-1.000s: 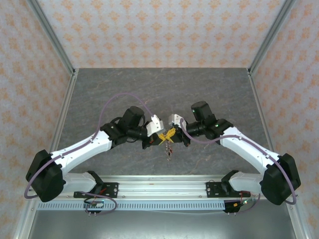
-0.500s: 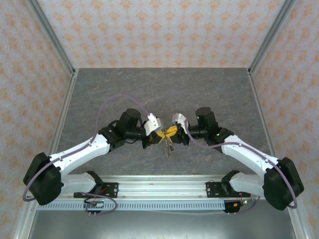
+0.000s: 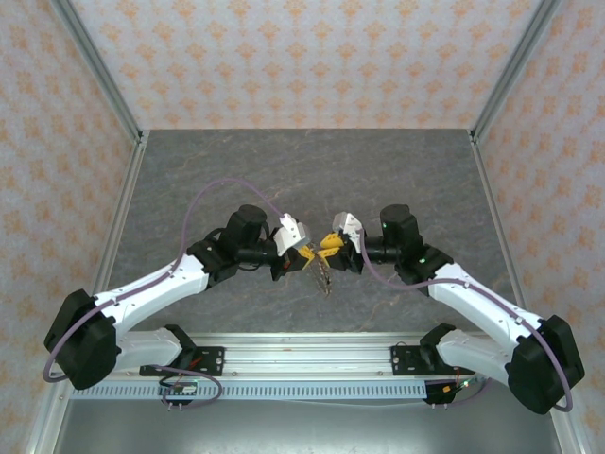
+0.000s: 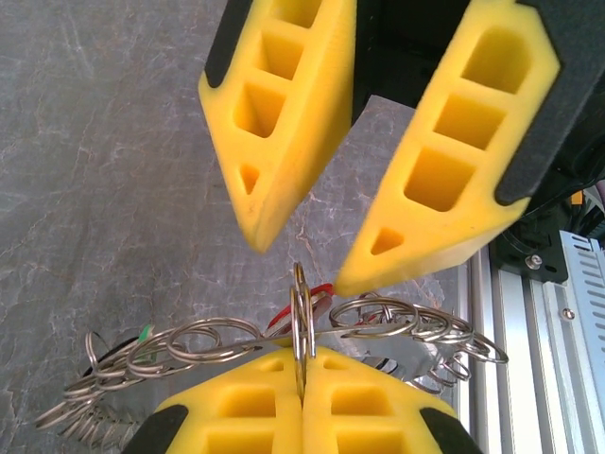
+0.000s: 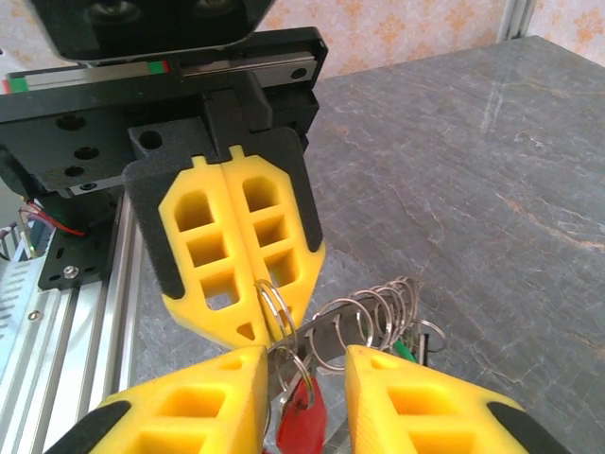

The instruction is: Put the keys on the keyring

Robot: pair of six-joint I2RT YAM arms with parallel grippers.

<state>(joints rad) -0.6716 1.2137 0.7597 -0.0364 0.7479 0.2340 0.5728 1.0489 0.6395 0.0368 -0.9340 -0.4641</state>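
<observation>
Both arms meet nose to nose over the middle of the grey counter [image 3: 378, 170]. The keyring [image 4: 301, 312] is off the surface, held in the air between them.

Left claw [image 5: 265, 317]: fingers pressed together and clamped on the keyring's rim. The wire stands edge-on between its yellow pads [image 4: 255, 416]. From that pinch the ring fans out to either side as a row of thin wire loops, drooping at both ends.

Right claw [image 5: 304, 364]: fingers apart, one on each side of the hanging bundle, squarely facing the left claw. I can't tell whether either finger touches metal; nothing looks gripped.

Keys [image 5: 301, 416]: a red key hangs just under the pinch point, between the right claw's fingers. A green key [image 5: 404, 351] is tucked among the loops to the right in the right wrist view. I can't tell whether they are threaded on or only tangled.

Handling, my judgement:
- **Ring:** light, stiff, smooth wire that will likely slide on the foam pads. It will probably swing or twist about a single pinch.
- **Where to hold the ring:** on the rim, edge-on, seated deep in the pads and close beside the other claw's hold, so it cannot pivot.
- **Keys:** tiny and flat. Take one by its coloured head, flat faces against the pads, with the hole end left free.
- **Risk:** nothing here is fragile; the danger is a slip and a drop onto the counter.
</observation>
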